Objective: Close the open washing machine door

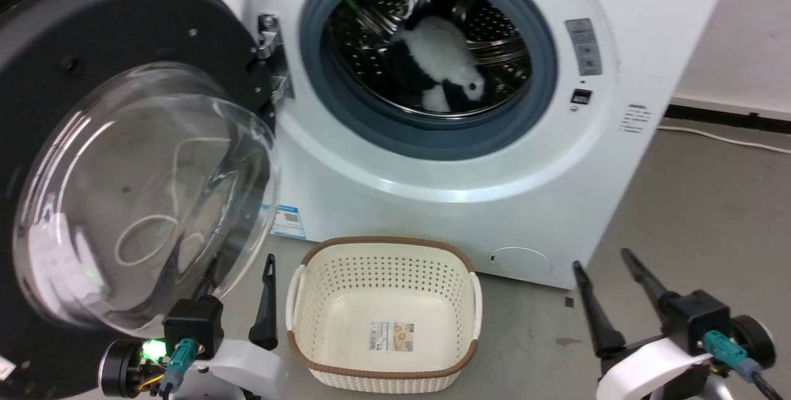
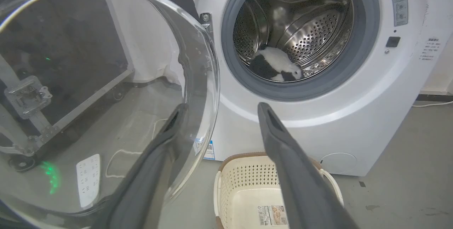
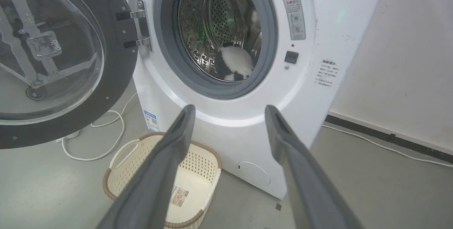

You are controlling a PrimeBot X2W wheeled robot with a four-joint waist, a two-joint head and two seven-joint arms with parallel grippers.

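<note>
grey concrete floor runs under the washing machine (image 1: 469, 214), whose washing machine door (image 1: 123, 35) hangs wide open at the machine's left on its metal hinge: broad black rim, bulging clear glass bowl. the left gripper (image 1: 241, 261), fingers apart and empty, sits just beside that bowl, likely placed to push it shut. the right gripper (image 1: 600, 259), also spread and empty, hovers before the machine's right side. a cream basket (image 1: 309, 264) stands at the machine's foot.

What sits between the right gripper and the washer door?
Head view: cream basket and the left gripper lie between right gripper and door.
</note>
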